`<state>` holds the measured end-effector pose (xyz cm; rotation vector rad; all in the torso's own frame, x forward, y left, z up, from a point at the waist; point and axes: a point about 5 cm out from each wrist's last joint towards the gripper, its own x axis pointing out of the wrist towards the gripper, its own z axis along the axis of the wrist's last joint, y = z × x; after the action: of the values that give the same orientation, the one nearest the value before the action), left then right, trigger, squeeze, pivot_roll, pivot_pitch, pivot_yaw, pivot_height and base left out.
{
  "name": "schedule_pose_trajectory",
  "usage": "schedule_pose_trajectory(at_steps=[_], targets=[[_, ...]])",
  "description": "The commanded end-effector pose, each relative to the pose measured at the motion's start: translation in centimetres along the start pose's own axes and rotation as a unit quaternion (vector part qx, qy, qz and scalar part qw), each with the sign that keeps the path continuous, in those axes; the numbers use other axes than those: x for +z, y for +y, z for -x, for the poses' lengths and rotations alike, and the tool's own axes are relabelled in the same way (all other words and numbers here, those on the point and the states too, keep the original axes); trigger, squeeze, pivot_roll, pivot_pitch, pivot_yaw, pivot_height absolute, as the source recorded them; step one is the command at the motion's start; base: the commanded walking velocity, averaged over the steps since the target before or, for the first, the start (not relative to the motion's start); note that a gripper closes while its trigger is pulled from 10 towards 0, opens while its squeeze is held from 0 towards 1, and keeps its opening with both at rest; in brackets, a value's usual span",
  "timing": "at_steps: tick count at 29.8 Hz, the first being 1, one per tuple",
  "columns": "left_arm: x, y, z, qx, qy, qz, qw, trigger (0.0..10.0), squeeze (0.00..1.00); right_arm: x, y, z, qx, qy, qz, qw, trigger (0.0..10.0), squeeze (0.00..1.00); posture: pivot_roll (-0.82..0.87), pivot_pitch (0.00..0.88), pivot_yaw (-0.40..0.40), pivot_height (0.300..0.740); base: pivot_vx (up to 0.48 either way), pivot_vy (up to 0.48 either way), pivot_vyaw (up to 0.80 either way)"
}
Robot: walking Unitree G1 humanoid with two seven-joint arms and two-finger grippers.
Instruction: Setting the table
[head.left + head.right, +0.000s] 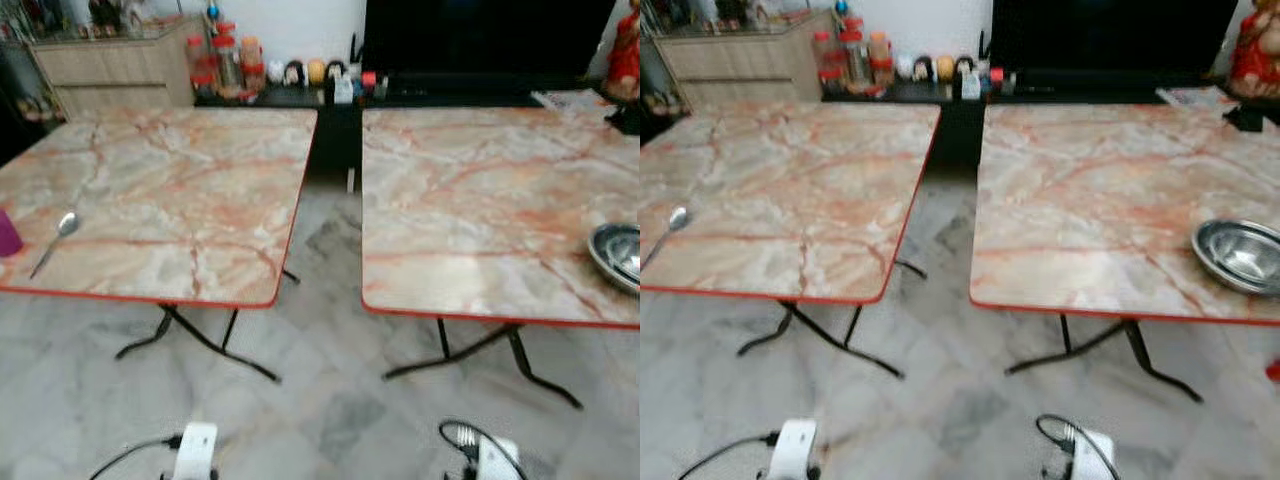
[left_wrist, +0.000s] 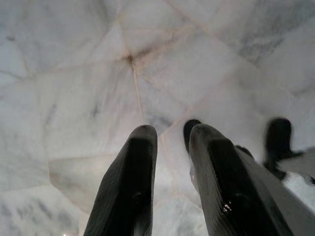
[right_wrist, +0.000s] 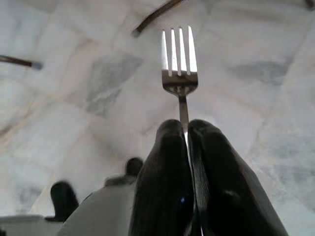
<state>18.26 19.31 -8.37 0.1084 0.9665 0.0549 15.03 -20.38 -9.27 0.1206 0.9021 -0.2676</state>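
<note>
Two marble-patterned tables with red edges stand side by side. On the left table (image 1: 180,200) a spoon (image 1: 60,232) lies near its left side, beside a purple cup (image 1: 6,232). A steel bowl (image 1: 1240,255) sits near the right table's (image 1: 470,220) front edge. Both arms hang low in front of the tables, over the floor. My right gripper (image 3: 183,125) is shut on the handle of a silver fork (image 3: 179,73), whose tines point at the floor tiles. My left gripper (image 2: 172,130) holds nothing, its fingers a little apart.
A strip of tiled floor (image 1: 330,250) runs between the tables, whose black folding legs (image 1: 200,340) splay out underneath. Behind are a wooden cabinet (image 1: 110,65), jars (image 1: 225,65) on a low dark shelf, a dark screen (image 1: 480,40) and a red figure (image 1: 625,55).
</note>
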Motion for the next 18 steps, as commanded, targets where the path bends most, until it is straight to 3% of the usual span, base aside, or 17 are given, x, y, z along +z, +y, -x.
schedule_pose_trajectory(at_steps=[1,4,9,13,18], targets=[[0.21,-0.14,-0.06,0.000,0.001,-0.001,1.000,10.0,0.00,0.46,-0.39,-0.11,-0.007,-0.005,-0.001,1.000,10.0,0.00,-0.08,0.000,0.014,0.740,0.000,0.000,0.00],[0.40,-0.20,-0.09,-0.001,-0.001,0.001,1.000,10.0,0.00,0.71,-0.39,-0.17,-0.007,-0.009,-0.009,1.000,10.0,0.00,-0.08,0.000,0.013,0.740,0.000,-0.191,0.00],[0.44,-0.21,-0.09,-0.001,-0.002,0.001,1.000,10.0,0.00,0.90,-0.33,-0.24,-0.007,-0.009,-0.011,1.000,10.0,0.00,-0.08,0.000,0.016,0.740,0.000,-0.289,-0.63],[0.43,-0.27,-0.09,-0.001,-0.001,0.003,1.000,10.0,0.00,0.95,-0.49,-0.23,-0.011,-0.011,-0.011,1.000,10.0,0.00,-0.08,0.000,0.014,0.740,0.000,0.000,0.00],[0.43,-0.31,-0.09,-0.001,-0.002,0.003,1.000,10.0,0.00,0.89,-0.55,-0.22,-0.012,-0.010,-0.010,1.000,10.0,0.00,-0.08,0.000,0.014,0.740,0.000,-0.288,0.00]])
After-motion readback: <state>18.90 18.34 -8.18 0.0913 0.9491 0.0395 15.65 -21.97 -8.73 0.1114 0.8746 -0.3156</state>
